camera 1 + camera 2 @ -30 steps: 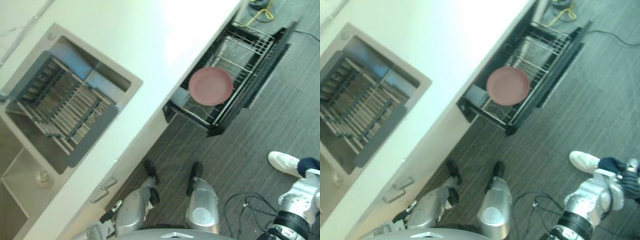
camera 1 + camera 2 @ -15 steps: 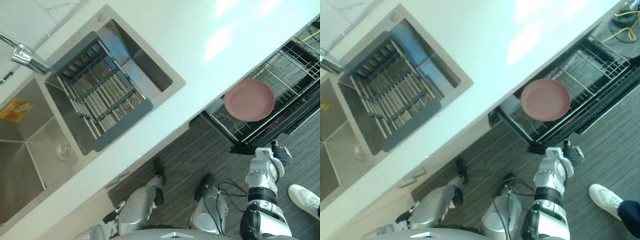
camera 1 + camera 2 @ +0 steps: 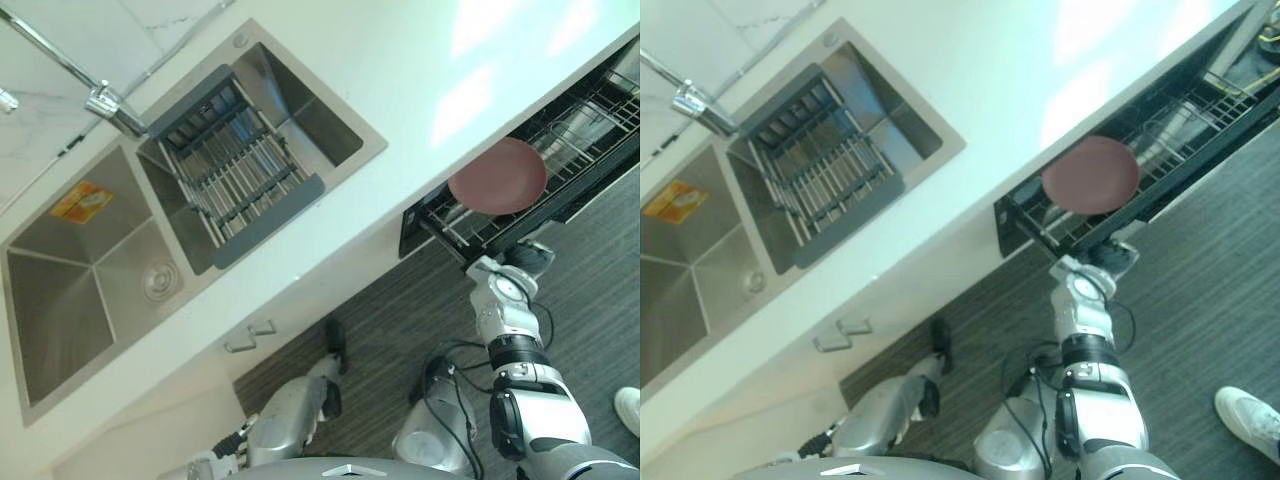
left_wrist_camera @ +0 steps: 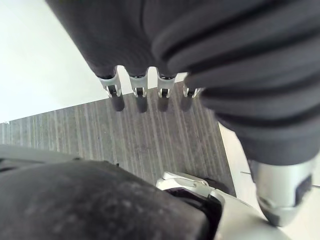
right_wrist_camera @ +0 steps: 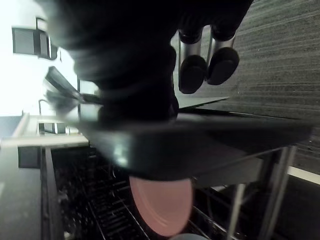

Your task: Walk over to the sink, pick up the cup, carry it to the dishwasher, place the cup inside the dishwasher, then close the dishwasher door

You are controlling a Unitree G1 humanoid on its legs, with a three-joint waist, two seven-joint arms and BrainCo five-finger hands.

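dishwasher door (image 5: 210,145) part open, pink plate (image 3: 497,177) inside; looks like the closing step. right hand (image 5: 192,75) loose-fingered, empty, at door edge; next: push it flush under worktop (image 3: 400,100)

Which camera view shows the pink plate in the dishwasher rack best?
The left eye view: the whole pink plate sits in the open dishwasher rack, seen from above. The right eye view shows the same. The right wrist view shows part of it, past a dark edge.
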